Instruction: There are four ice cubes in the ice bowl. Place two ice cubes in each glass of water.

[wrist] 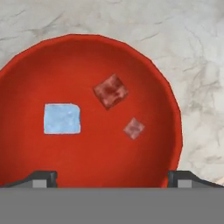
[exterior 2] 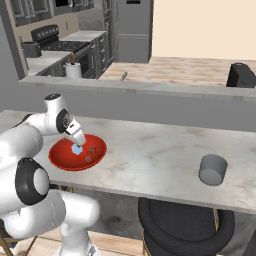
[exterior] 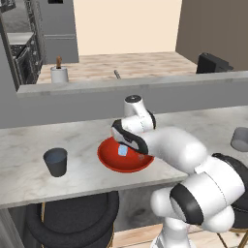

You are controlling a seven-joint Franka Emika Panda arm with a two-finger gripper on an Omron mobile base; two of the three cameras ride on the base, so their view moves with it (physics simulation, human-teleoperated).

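The red ice bowl [exterior: 109, 162] [exterior 2: 60, 161] [wrist: 26, 70] sits on the marble counter. Three ice cubes show in it: a pale blue one [wrist: 62, 118] [exterior: 123, 151] [exterior 2: 77, 149] and two nearly clear ones [wrist: 111, 91] [wrist: 134, 128]. My gripper [wrist: 112, 179] [exterior: 127, 144] [exterior 2: 77, 140] hangs open just above the bowl, holding nothing; the blue cube lies left of centre ahead of the fingertips. A dark grey glass of water [exterior: 56, 162] stands left of the bowl. The lighter grey glass [exterior: 240, 139] [exterior 2: 213, 169] stands far to the right.
A raised grey ledge [exterior: 121, 87] runs behind the counter. Beyond it stand a white cylinder with a brown top [exterior: 59, 72] [exterior 2: 73, 69] and a black box [exterior: 213, 63] [exterior 2: 241, 75]. Black stools [exterior: 72, 218] [exterior 2: 185, 222] sit under the counter's front edge.
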